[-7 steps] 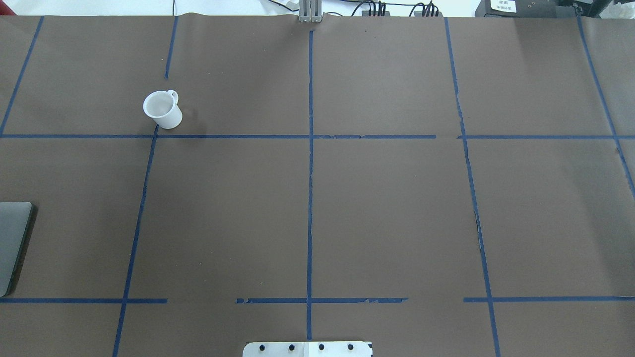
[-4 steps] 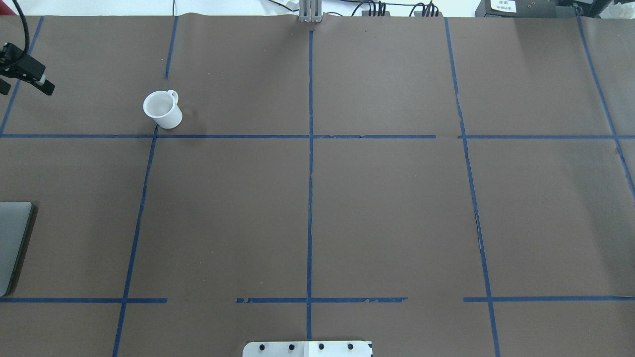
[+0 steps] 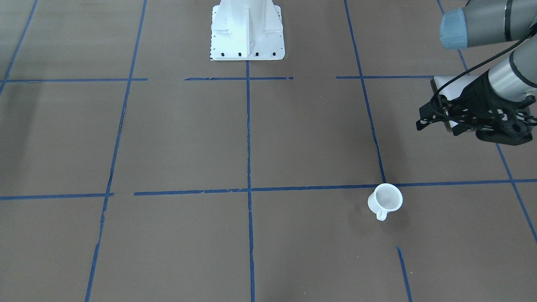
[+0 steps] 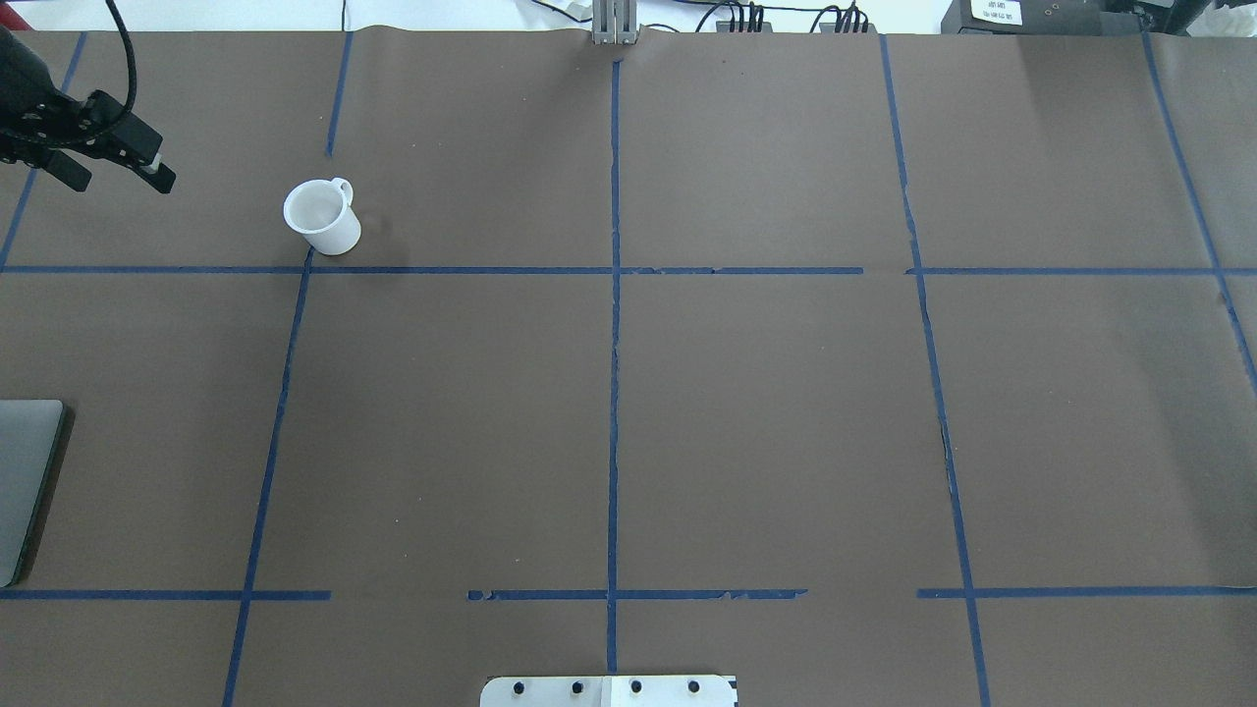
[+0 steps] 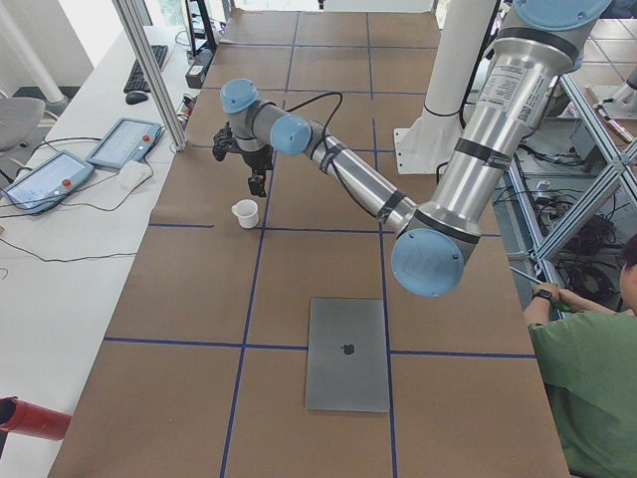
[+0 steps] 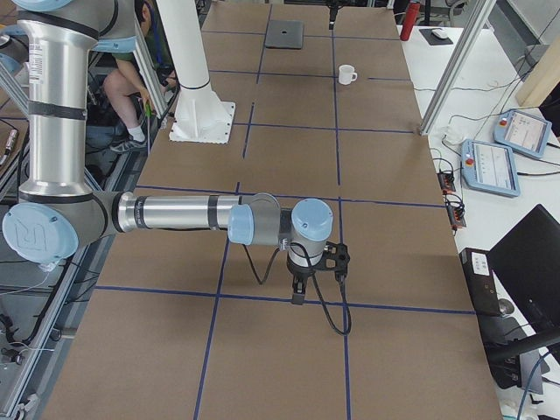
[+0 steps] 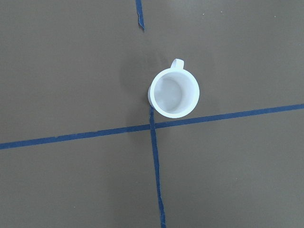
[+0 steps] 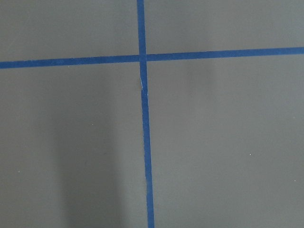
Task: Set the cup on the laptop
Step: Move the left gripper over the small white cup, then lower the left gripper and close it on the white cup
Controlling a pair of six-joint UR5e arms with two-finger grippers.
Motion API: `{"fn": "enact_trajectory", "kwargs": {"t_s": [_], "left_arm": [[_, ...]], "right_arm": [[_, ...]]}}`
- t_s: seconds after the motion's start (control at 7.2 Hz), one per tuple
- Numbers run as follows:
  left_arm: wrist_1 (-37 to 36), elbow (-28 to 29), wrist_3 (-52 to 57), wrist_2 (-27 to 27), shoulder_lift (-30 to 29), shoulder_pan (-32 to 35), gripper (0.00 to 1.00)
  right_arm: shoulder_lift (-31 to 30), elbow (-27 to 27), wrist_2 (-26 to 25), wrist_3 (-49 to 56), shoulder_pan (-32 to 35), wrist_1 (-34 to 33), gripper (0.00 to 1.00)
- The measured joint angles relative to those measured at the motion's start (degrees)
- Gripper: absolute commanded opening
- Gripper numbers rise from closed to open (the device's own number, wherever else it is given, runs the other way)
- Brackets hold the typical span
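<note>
The white cup (image 4: 322, 218) stands upright on the brown table, handle to the far side. It also shows in the front view (image 3: 386, 200), the left side view (image 5: 244, 212) and the left wrist view (image 7: 174, 93). My left gripper (image 4: 113, 179) is open and empty, above the table and to the left of the cup, apart from it; it shows in the front view too (image 3: 440, 127). The silver laptop (image 5: 347, 354) lies flat and closed, cut off at the overhead view's left edge (image 4: 25, 481). My right gripper (image 6: 317, 280) hovers far from both; it is empty, but I cannot tell whether it is open or closed.
The white robot base plate (image 4: 609, 690) sits at the table's near middle edge. Blue tape lines (image 4: 614, 344) divide the brown surface. Teach pendants (image 5: 119, 142) and an aluminium post (image 5: 149, 70) stand beyond the far edge. A person (image 5: 587, 368) sits by the robot's side.
My left gripper has come in from the overhead view's left edge and moved right toward the cup. The cup and laptop have not moved.
</note>
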State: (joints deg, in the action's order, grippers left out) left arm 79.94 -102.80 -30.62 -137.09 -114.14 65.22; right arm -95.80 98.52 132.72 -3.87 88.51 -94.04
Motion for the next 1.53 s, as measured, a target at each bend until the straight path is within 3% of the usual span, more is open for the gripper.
{"fn": "enact_trajectory", "kwargs": {"t_s": [0.28, 0.97, 1.53], "left_arm": [[1.8, 7.8, -2.8, 3.4, -6.0, -1.7, 1.00], [20.3, 33.6, -5.9, 7.2, -17.3, -4.0, 1.00], [28.3, 43.9, -8.4, 10.5, -21.0, -7.1, 1.00]], "right_arm": [[0.0, 0.0, 0.0, 0.0, 0.0, 0.0, 1.00], [0.0, 0.0, 0.0, 0.0, 0.0, 0.0, 1.00], [0.0, 0.0, 0.0, 0.0, 0.0, 0.0, 1.00]]}}
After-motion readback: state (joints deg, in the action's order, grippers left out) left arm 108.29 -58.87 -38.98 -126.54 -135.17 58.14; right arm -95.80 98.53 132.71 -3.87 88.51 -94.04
